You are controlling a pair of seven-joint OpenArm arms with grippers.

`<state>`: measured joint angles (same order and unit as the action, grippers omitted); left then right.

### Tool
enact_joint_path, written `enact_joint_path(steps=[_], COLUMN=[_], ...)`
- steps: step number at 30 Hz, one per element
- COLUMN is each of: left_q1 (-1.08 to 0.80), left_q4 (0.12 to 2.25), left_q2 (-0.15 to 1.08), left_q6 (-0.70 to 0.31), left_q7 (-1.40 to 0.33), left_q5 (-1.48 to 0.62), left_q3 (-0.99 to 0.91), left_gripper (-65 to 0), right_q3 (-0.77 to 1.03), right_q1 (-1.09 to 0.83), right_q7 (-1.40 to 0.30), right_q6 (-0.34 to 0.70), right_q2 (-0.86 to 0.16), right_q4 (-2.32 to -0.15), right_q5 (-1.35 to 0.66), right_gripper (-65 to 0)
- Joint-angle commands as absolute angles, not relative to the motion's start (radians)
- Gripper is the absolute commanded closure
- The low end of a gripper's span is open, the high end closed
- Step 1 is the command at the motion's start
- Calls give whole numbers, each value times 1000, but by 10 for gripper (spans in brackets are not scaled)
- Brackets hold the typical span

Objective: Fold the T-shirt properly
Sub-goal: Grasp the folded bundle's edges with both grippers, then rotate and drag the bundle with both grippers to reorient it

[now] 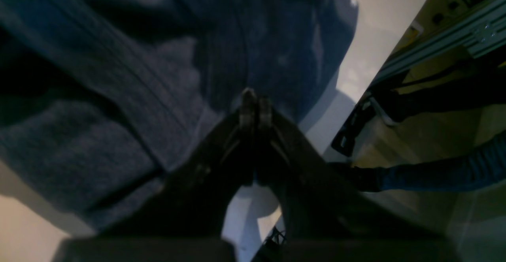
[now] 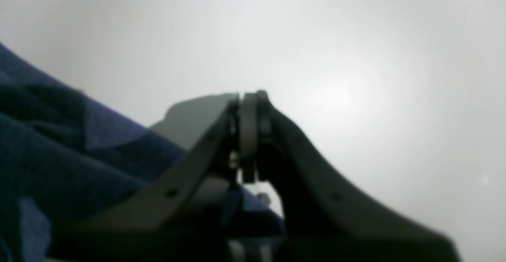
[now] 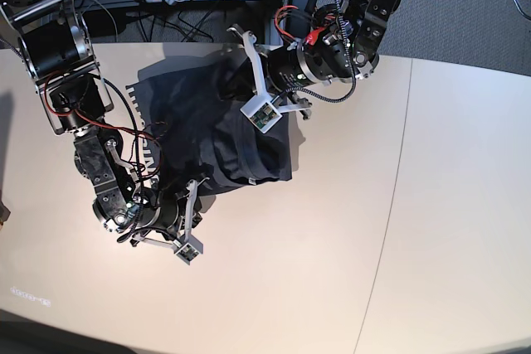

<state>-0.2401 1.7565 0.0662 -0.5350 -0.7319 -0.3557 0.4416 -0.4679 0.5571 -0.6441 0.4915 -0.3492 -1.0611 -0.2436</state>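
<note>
The T-shirt (image 3: 217, 126) lies bunched near the tabletop's (image 3: 348, 230) far left edge. Both the left gripper (image 1: 256, 103) and the right gripper (image 2: 248, 100) are clenched, apparently pinching nothing. Dragging risks worse wrinkling.

2 black-and-silver arms (image 3: 75, 134), red and black cables, white wrist-camera brackets (image 3: 264, 113), seemingly dark tapered fingers (image 2: 253, 135)

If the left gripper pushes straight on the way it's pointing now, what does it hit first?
The shut left gripper points straight into the crumpled dark heather-grey cotton T-shirt. That cloth would likely be met first, but only after a good way; its tips look well above the fabric, though depth is unclear.
</note>
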Motion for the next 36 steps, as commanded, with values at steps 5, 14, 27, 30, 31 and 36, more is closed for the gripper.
enact_joint_path(steps=[5,14,27,30,31,36], left_q1=[-224,-194,-93,-53,-39,51], left_q4=[1765,1760,1552,1511,1498,1422], left_q2=[58,79,86,86,86,86], left_q6=[-558,-558,-558,-558,-558,-558], left_q7=[-699,-694,-684,-684,-684,-683], left_q5=[-363,-242,-315,-314,-314,-314], left_q3=[443,406,251,251,251,251], left_gripper=[0,0,0,0,0,0], right_q3=[-460,-460,-458,-456,-453,-410], right_q1=[575,530,478,464,456,410], right_q7=[-634,-638,-676,-689,-689,-689], right_q6=[546,546,546,546,546,546], right_q2=[-372,-427,-504,-504,-504,-504], right_q4=[-1074,-1075,-1085,-1086,-1087,-1088], right_q5=[-295,-317,-402,-421,-424,-429], right_gripper=[0,0,0,0,0,0])
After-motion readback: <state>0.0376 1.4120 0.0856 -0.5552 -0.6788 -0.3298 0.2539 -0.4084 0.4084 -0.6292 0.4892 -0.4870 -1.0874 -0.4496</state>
